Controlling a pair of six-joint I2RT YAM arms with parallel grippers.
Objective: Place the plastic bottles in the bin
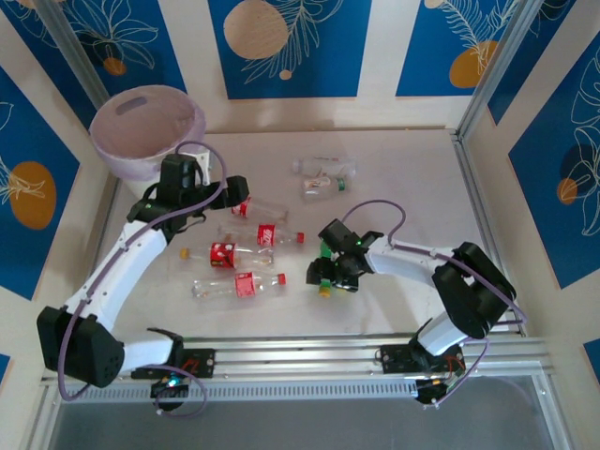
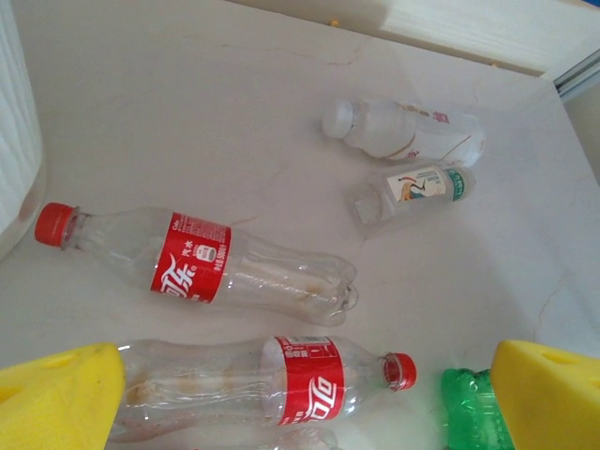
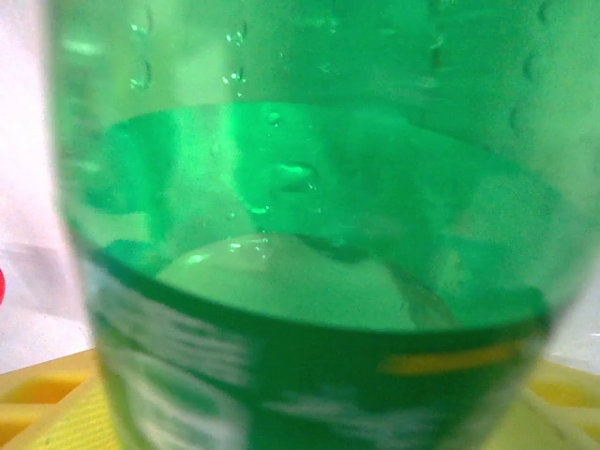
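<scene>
The bin (image 1: 145,131), white with a pale purple liner, stands at the far left. Several red-labelled plastic bottles (image 1: 239,284) lie on the table between the arms. My left gripper (image 1: 234,195) hovers over them, open, its yellow fingers (image 2: 56,398) wide apart above a red-capped bottle (image 2: 281,380); another red-labelled bottle (image 2: 197,267) lies just beyond. My right gripper (image 1: 328,267) straddles the green bottle (image 1: 323,274) with the yellow cap; that green bottle (image 3: 300,234) sits between the yellow fingers (image 3: 37,403), and whether they press on it is hidden.
Two pale bottles (image 1: 323,173) lie at the far middle of the table, seen as a white-capped bottle (image 2: 403,131) and a small labelled one (image 2: 417,187). The bin's ribbed white wall (image 2: 14,159) is close on the left. Walls enclose the table.
</scene>
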